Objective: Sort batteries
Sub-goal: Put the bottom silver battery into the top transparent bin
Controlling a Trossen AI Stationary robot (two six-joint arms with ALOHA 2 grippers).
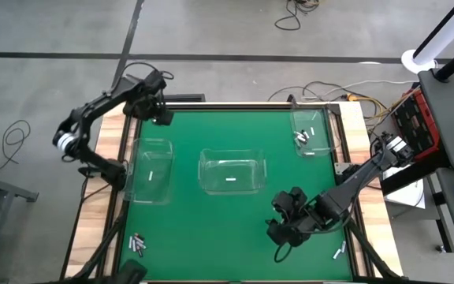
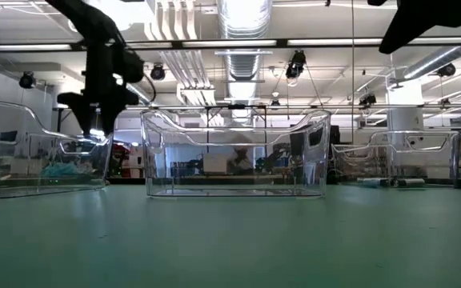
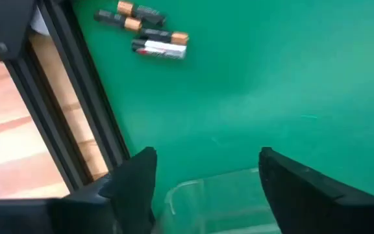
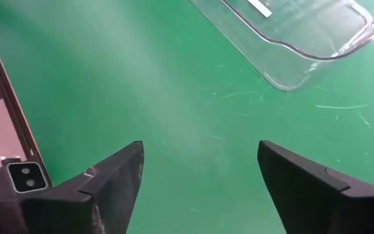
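Note:
Three clear bins stand on the green mat: a left bin (image 1: 152,170) holding one battery (image 1: 151,175), a middle bin (image 1: 232,173) holding one battery (image 1: 231,179), and a far right bin (image 1: 310,134) holding several. Loose batteries lie near the front left (image 1: 138,244) (image 3: 145,32) and front right (image 1: 338,254). My left gripper (image 1: 161,117) (image 3: 206,175) hangs open above the left bin's far rim (image 3: 219,192). My right gripper (image 1: 278,219) (image 4: 200,169) is open over bare mat, near-right of the middle bin (image 4: 304,32).
A dark rail and a wooden border (image 3: 24,130) frame the mat on all sides. Bare mat lies between the bins and the front edge. Cables and a red case (image 1: 416,118) sit beyond the table's right side.

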